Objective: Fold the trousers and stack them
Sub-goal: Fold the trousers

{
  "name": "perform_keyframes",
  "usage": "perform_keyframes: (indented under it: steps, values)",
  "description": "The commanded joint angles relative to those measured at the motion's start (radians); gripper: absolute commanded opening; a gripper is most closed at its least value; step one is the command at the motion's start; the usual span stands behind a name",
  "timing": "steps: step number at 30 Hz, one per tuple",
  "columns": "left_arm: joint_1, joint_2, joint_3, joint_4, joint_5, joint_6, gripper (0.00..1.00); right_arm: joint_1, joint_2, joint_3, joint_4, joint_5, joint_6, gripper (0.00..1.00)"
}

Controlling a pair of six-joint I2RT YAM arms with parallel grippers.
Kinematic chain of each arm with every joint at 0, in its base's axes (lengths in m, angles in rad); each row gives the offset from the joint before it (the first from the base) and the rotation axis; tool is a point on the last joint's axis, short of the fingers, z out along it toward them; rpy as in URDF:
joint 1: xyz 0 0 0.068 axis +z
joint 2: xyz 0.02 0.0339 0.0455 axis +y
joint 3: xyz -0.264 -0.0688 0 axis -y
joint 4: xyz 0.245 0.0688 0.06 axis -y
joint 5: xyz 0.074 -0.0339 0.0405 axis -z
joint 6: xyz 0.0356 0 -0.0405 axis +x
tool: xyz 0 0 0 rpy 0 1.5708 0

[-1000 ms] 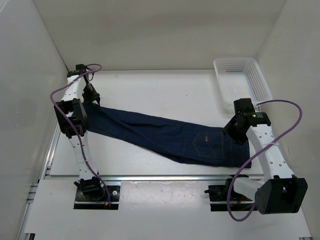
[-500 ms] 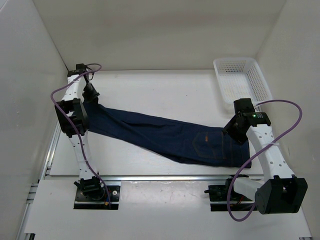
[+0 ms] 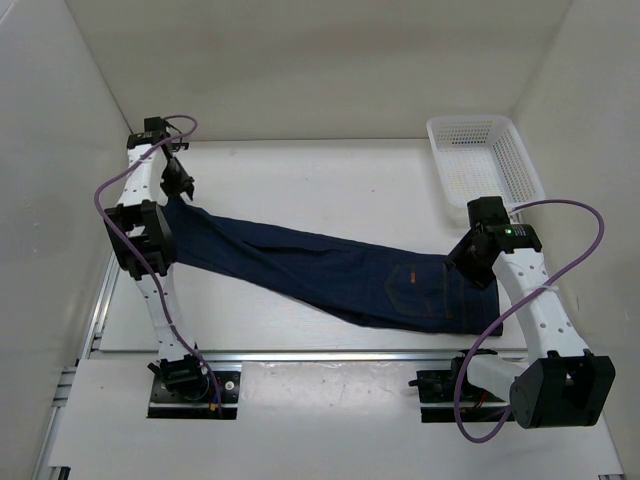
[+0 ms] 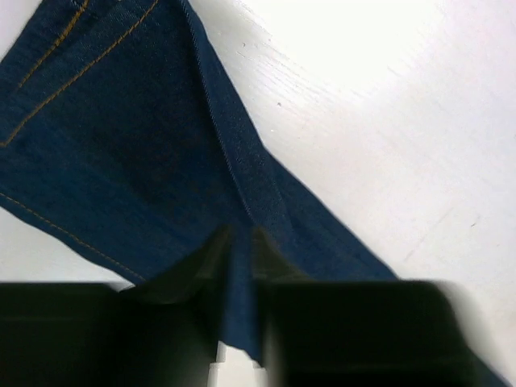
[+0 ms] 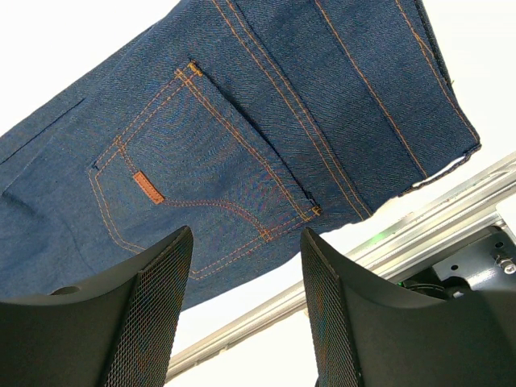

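I see L gripper [image 3: 180, 186] slightly open and empty above the cloth at the leg end of the trousers [image 3: 330, 270], far left of table [image 3: 330, 180]; wrist cam shows denim lying below, seen btwn its fingers [image 4: 200, 260]. Trousers lie stretched diag. from there to near right. Waist end w/ back pocket [image 5: 193, 169] sits under R gripper [image 3: 468, 262], which is spread, nothing btwn its jaws.
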State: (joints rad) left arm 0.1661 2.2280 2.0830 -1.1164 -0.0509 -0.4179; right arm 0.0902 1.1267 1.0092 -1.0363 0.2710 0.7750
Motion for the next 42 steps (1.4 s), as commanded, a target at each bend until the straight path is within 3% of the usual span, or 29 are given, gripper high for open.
perform_keyframes:
  steps: [1, 2, 3, 5, 8, 12, 18, 24, 25, 26, 28, 38, 42]
  values:
    - [-0.005, -0.045, 0.04, -0.039, 0.003, 0.005, 0.35, 0.005, 0.001, -0.006, 0.019, 0.013, -0.013, 0.61]
    - [-0.005, -0.054, 0.019, -0.039, -0.006, 0.005, 0.48, 0.005, 0.001, -0.006, 0.019, 0.013, -0.013, 0.61]
    - [-0.005, -0.063, -0.004, -0.025, -0.006, 0.005, 0.68, 0.005, 0.001, -0.006, 0.019, 0.013, -0.013, 0.61]
    - [-0.005, -0.079, -0.069, 0.007, -0.006, 0.005, 0.74, 0.005, 0.01, -0.006, 0.019, 0.013, -0.013, 0.61]
    - [-0.005, -0.071, -0.084, 0.03, 0.016, 0.005, 0.74, 0.005, 0.01, -0.006, 0.028, 0.013, -0.013, 0.61]
    - [-0.005, -0.016, -0.044, 0.03, 0.028, 0.005, 0.66, 0.005, 0.019, -0.006, 0.028, 0.013, -0.013, 0.62]
    - [-0.005, 0.021, -0.009, 0.03, 0.039, -0.005, 0.45, 0.005, 0.019, -0.006, 0.028, 0.013, -0.013, 0.62]
    - [-0.005, 0.056, 0.009, 0.03, 0.039, -0.005, 0.44, 0.005, 0.019, -0.006, 0.028, 0.013, -0.013, 0.62]
    - [-0.005, 0.056, 0.009, 0.03, 0.039, -0.005, 0.39, 0.005, 0.019, 0.003, 0.028, 0.013, -0.013, 0.62]
    - [-0.005, 0.056, 0.009, 0.03, 0.039, -0.005, 0.22, 0.005, 0.019, 0.003, 0.028, 0.013, -0.013, 0.62]
    - [-0.005, 0.056, 0.009, 0.03, 0.048, -0.005, 0.1, 0.005, 0.028, 0.003, 0.028, 0.013, -0.013, 0.62]
    - [-0.005, -0.03, 0.009, 0.03, 0.02, -0.016, 0.1, 0.005, 0.038, 0.003, 0.028, 0.013, -0.013, 0.62]
    - [-0.005, -0.03, 0.009, 0.021, 0.031, -0.016, 0.43, 0.005, 0.038, 0.003, 0.028, 0.004, -0.013, 0.62]
